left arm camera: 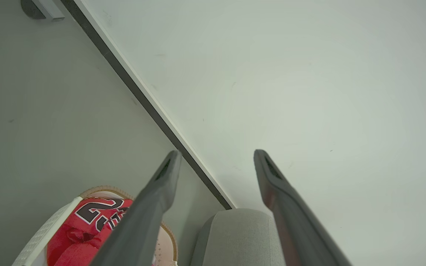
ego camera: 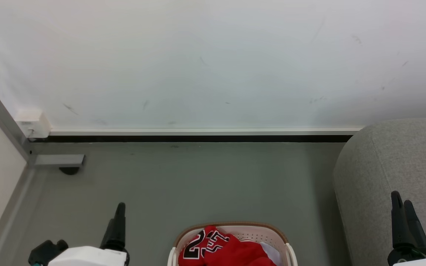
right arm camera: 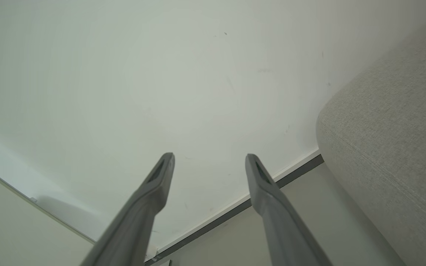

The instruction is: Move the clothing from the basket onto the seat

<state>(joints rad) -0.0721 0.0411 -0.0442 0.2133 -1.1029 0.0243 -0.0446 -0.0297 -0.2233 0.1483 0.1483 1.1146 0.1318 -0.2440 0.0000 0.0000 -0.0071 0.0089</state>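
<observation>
The clothing [ego camera: 235, 253] lies crumpled in the basket [ego camera: 261, 233], with the tilted numerals toward its far left rim. It is too bunched to tell its long axis. The basket stands on the floor [ego camera: 198, 177], left of the seat [ego camera: 394, 166] and apart from it. The left gripper [left arm camera: 216, 154] and right gripper [right arm camera: 209, 157] are spread wide, grasping nothing.

1. A pale wall [ego camera: 213, 62], lightly scuffed, spread across the back.
2. A white baseboard [ego camera: 205, 131] ran along its foot, over a dark gap.
3. The grey floor [ego camera: 198, 184] lay smooth, evenly lit.
</observation>
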